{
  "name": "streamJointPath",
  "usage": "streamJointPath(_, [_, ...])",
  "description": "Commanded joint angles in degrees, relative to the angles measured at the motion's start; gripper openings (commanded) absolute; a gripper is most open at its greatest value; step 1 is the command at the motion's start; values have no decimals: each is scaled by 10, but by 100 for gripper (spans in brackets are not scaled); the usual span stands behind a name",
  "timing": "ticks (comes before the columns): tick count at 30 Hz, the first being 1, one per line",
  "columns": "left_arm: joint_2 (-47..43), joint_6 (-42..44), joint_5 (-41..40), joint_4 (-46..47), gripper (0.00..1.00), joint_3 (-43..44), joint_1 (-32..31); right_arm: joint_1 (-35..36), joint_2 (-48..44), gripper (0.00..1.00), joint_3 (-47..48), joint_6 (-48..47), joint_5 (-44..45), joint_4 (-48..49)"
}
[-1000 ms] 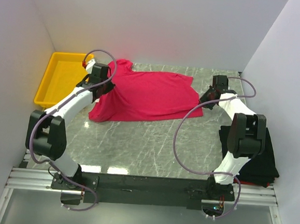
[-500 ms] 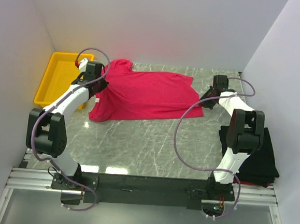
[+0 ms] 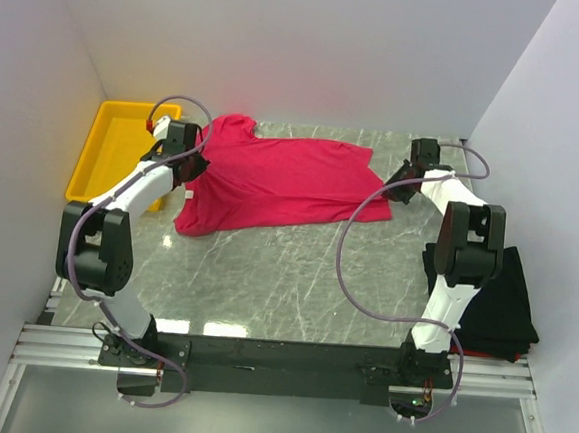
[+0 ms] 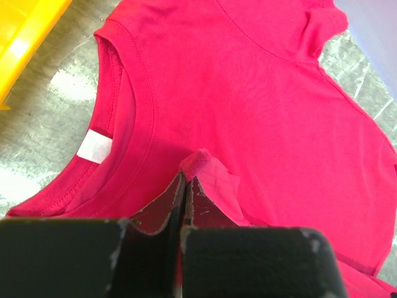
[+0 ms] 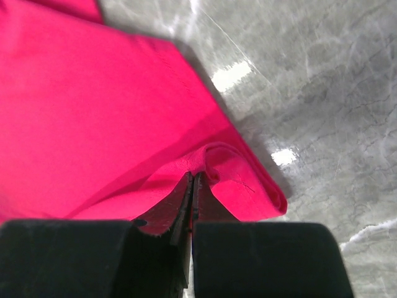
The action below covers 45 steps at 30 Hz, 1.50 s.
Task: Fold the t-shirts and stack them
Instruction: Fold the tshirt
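Far half of worktop [image 3: 285, 276]: crimson-pink t-shirt [image 3: 282, 186] spread flat. left gripper [image 4: 186, 178] clamped on fabric beside collar; right gripper [image 5: 191, 178] clamped on hem corner. Risk: thin pinches slip under pull, so fold skews.

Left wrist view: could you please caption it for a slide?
Left gripper shut on a pinched fold of the crimson t-shirt near its collar; yellow tray upper left.

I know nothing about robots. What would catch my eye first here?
A pink shirt lies spread across the far half of the marble table, with the left gripper pinching cloth near its collar and the right gripper pinching a corner at the other end. A yellow tray sits at the far left, and a black shirt lies at the near right.
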Motion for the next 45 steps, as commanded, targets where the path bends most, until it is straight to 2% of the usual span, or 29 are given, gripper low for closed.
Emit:
streamJointPath(1, [8,13,4,8,4,34,8,-3,11,0,28,-9,-7,-4])
streamJointPath(11, [63,42,20,-13,5,85,22,-2,20,1,39,-20,-13,-4])
streamJointPath(15, [81,61,36,-21,12,112,29,-1,30,9,63,-27,-20,-18])
streamJointPath(17, [88,68,52,-29,16,131,36,-1,31,17,70,-30,-27,-17])
streamJointPath(19, [83,68,64,-37,25,136,37,-1,25,24,65,-31,-28,-18])
streamJointPath(20, [68,67,69,-33,35,131,37,0,19,33,61,-30,-27,-16])
streamJointPath(23, [12,43,84,-19,50,84,35,0,-11,44,38,-30,-15,-10])
streamJointPath(24, [-7,34,88,-16,51,43,32,2,-22,44,29,-30,-10,-7])
streamJointPath(28, [-136,-31,56,8,47,-82,-6,2,-98,42,-61,-15,13,24])
streamJointPath(31, [-195,-81,10,9,44,-165,-40,2,-134,37,-113,-10,37,42])
streamJointPath(35, [-272,-135,-19,10,44,-241,-62,2,-149,37,-149,2,43,59])
streamJointPath(39, [-282,-155,-33,20,45,-287,-75,2,-140,38,-169,7,31,75])
streamJointPath(45, [-256,-167,-46,26,45,-302,-85,2,-112,41,-158,10,29,77])
